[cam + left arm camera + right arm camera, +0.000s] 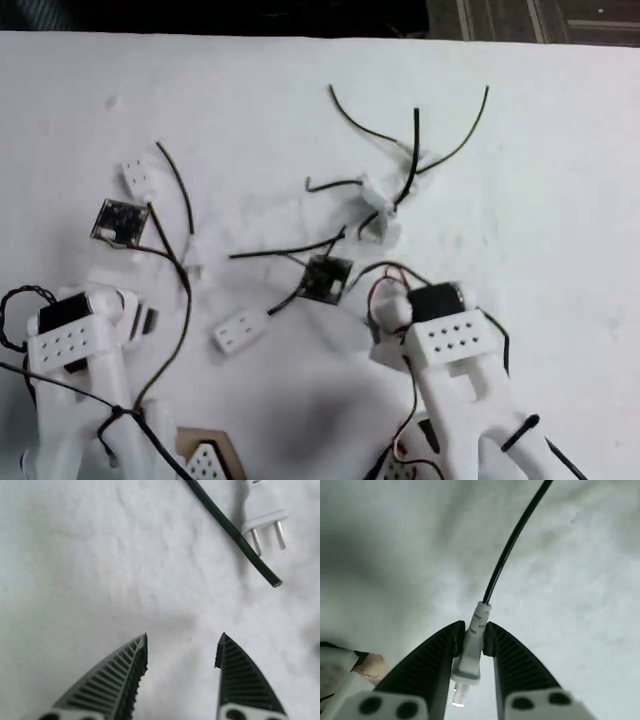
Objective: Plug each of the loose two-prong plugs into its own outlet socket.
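White plug (470, 652) sits clamped in the right end effector (474, 632), long axis along the fingers (430, 665), cord (512, 545) leading away ahead, so its prong end faces back toward the wrist. Left end effector (182, 640) gapes wide over bare counter (75, 555); a loose plug (263, 511) lies just beyond, prongs (280, 534) pointing back at it.

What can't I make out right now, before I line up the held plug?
- Loose plug body: left wrist view, cut off by picture edge.
- Socket slots: high view, too small.
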Robot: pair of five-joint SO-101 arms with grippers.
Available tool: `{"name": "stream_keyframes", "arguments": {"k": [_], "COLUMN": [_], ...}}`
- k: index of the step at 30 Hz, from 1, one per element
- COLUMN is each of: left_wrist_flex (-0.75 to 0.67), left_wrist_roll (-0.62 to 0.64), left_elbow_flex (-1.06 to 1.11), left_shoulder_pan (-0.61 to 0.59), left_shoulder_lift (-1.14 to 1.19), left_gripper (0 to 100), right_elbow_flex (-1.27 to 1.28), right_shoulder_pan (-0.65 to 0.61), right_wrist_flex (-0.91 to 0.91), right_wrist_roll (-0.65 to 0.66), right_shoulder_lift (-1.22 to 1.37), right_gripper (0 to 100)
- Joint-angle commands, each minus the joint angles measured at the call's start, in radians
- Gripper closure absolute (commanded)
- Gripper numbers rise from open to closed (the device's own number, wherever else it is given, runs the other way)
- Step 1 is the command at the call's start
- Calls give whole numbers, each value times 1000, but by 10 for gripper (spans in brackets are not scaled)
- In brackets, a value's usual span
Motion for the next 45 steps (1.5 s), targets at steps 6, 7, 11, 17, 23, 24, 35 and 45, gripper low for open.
{"name": "stream_keyframes", "arguments": {"k": [6,7,11,17,23,24,35,45], "left_wrist_flex": [-15,-15,-15,-15,-15,-15,-15,-15], "left_wrist_roll": [11,11,11,11,11,11,11,11], "left_elbow_flex": [0,0,0,0,0,0,0,0], "left_shoulder_pan": [-4,-4,-4,-4,-4,-5,-5,-7], "left_shoulder_lift": [-31,-31,-31,-31,-31,-31,-31,-31], "left_gripper": [774,774,774,774,774,774,774,774], "right_elbow_flex": [-12,-34,-120,-233,-322,-336,-351,-351], "right_shoulder_pan": [-12,-12,-12,-13,-19,-31,-259,-188], "right_wrist_flex": [-21,-15,21,108,220,248,328,150], "right_wrist_roll": [-11,-35,-84,-86,-87,-89,-331,-331], "right_shoulder_lift": [171,203,308,397,493,510,621,846], "right_gripper": [968,950,898,894,893,893,892,892]}}
